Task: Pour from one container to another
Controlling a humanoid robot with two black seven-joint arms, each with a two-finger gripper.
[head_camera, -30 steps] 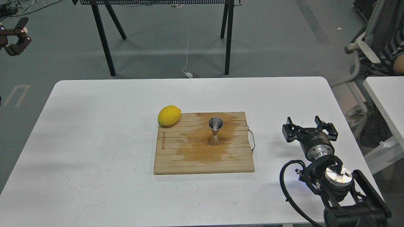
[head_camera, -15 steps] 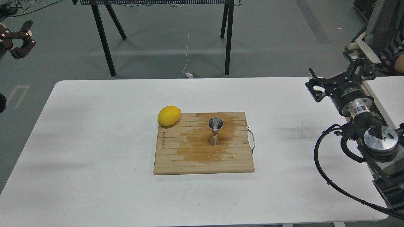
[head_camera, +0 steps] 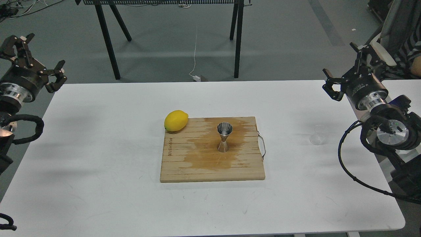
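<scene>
The shiny steel jigger (head_camera: 224,137) stands upright near the middle of the wooden cutting board (head_camera: 184,164), on a dark wet stain. The small clear glass cup (head_camera: 318,134) sits on the white table to the right of the board, upright and alone. My right gripper (head_camera: 345,67) hovers open above the table's far right corner, behind and above the cup, with nothing between its fingers. My left gripper (head_camera: 33,54) is open and empty beyond the table's far left corner, far from both containers.
A yellow lemon (head_camera: 176,120) rests at the board's far left corner. The board has a metal handle (head_camera: 262,145) on its right side. Black stand legs (head_camera: 108,39) rise behind the table; a chair with a seated person (head_camera: 401,42) is at far right.
The right arm lifted off the cup, uncovering it, and drew back up to the far right corner. The left arm came in from the upper left edge toward the table's left corner.
</scene>
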